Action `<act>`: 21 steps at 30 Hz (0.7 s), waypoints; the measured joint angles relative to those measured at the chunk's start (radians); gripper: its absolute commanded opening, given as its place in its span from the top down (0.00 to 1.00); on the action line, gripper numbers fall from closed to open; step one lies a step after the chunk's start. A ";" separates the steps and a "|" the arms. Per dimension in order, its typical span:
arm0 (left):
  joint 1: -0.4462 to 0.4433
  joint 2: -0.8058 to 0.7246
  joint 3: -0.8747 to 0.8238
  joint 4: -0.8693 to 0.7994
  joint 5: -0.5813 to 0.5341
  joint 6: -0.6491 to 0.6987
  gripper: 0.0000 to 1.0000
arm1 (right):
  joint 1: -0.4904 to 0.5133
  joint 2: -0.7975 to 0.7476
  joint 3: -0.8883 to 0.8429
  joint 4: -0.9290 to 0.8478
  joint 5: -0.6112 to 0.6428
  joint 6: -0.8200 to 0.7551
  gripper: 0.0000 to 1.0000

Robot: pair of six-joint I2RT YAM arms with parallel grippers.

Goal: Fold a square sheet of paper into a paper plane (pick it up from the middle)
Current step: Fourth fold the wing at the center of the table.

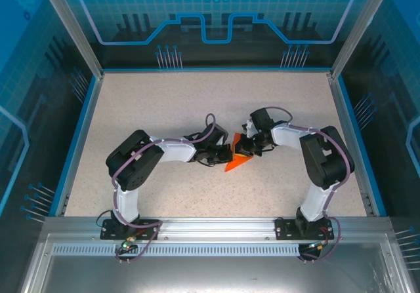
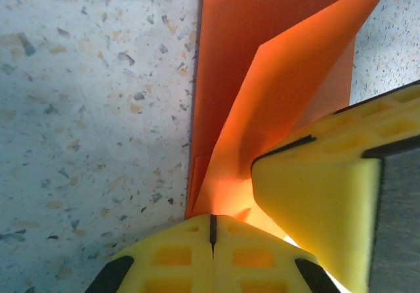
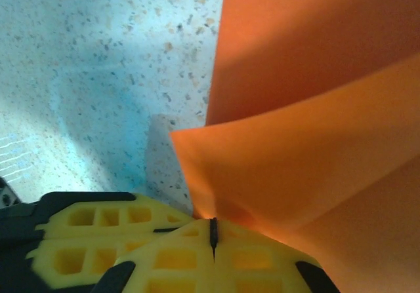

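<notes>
The square sheet of paper (image 1: 234, 164) is bright orange and folded into a pointed wedge at the middle of the table, with both grippers meeting on it. My left gripper (image 1: 228, 154) comes in from the left and my right gripper (image 1: 244, 150) from the right. In the left wrist view the left gripper (image 2: 212, 231) is shut with the paper (image 2: 262, 57) rising from its tips as upright flaps, and a right finger (image 2: 315, 201) presses in beside it. In the right wrist view the right gripper (image 3: 213, 235) is shut on a raised paper (image 3: 315, 77) fold, with a left finger (image 3: 85, 237) alongside.
The speckled beige table (image 1: 164, 103) has a blue rim (image 1: 75, 142) and dark enclosure walls on three sides. A metal rail (image 1: 210, 224) carrying both arm bases runs along the near edge.
</notes>
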 measured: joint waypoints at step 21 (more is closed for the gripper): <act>-0.003 0.001 0.010 -0.026 -0.010 0.004 1.00 | -0.071 0.033 0.052 0.002 -0.037 -0.061 0.93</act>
